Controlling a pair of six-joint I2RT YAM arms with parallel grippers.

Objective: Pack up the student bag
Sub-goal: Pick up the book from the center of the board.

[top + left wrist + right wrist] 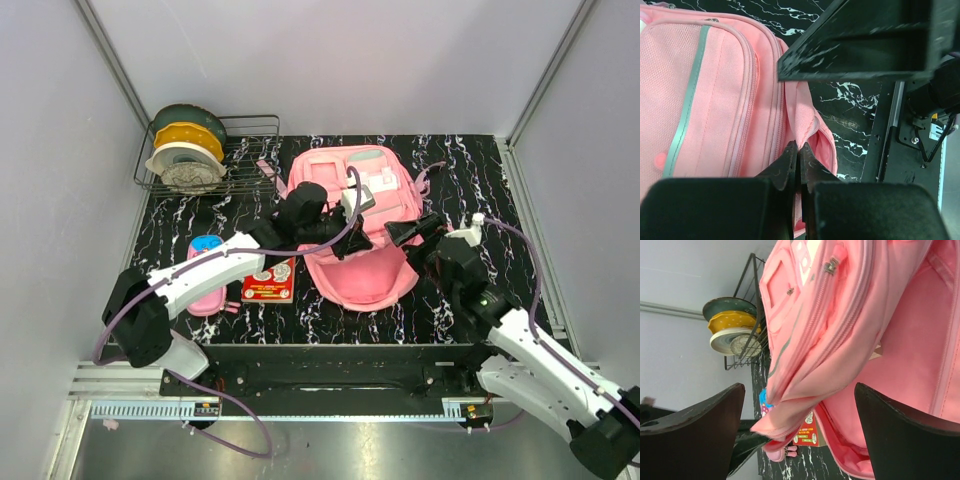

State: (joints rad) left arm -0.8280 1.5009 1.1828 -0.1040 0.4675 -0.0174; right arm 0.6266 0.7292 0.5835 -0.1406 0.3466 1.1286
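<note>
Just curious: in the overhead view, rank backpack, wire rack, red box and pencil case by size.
1. pink backpack
2. wire rack
3. red box and pencil case: alike; case partly hidden

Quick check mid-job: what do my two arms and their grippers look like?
The left arm and right arm have white shells, black joints and a loose lilac cable each. The left gripper and right gripper have matte black, wedge-shaped fingers.
</note>
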